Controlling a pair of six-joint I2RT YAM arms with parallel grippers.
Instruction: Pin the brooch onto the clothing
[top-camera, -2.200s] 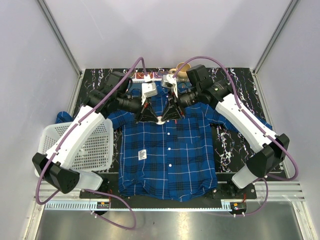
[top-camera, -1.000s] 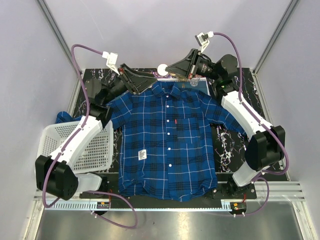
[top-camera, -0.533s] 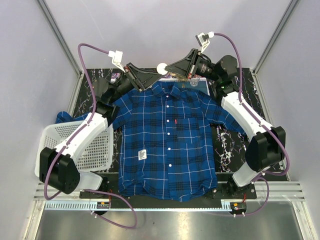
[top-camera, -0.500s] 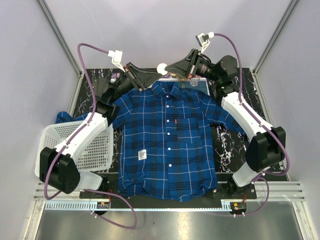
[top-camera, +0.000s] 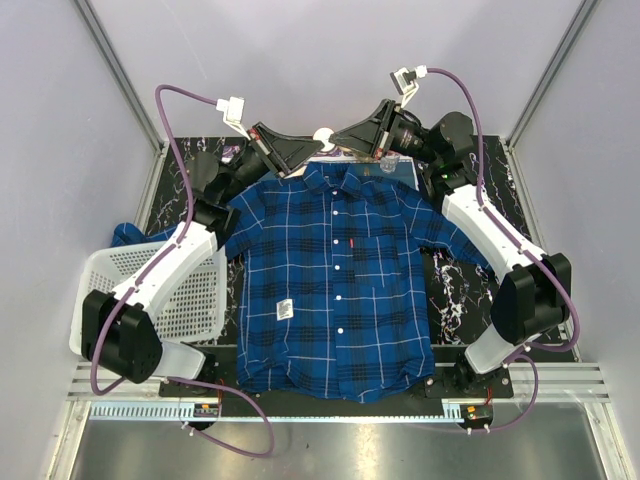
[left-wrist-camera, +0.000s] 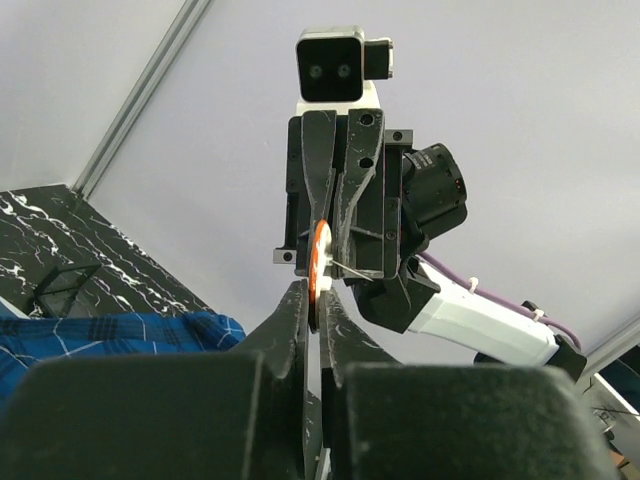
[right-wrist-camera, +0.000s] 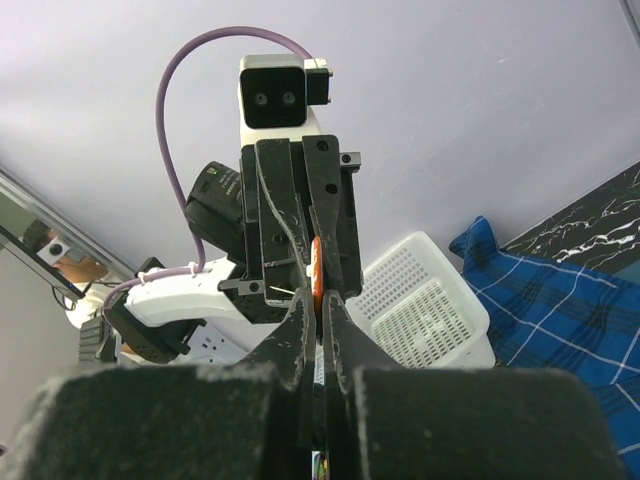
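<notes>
Left gripper (left-wrist-camera: 313, 296) and right gripper (right-wrist-camera: 318, 300) are both pinching the brooch (left-wrist-camera: 320, 256), fingers nearly closed. They are holding it above the shirt (top-camera: 340, 285).

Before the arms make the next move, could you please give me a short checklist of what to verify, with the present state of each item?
1. The right hand is shut on the brooch: ok.
2. The left hand is shut on the same brooch: ok, the two hands pinch its edge from opposite sides.
3. The brooch is lifted free of the shirt: ok, it is in the air near the collar.
4. The shirt is spread flat, front up: ok.
5. The pin is open: cannot tell.
6. The brooch is fixed to the shirt: not ok.
</notes>
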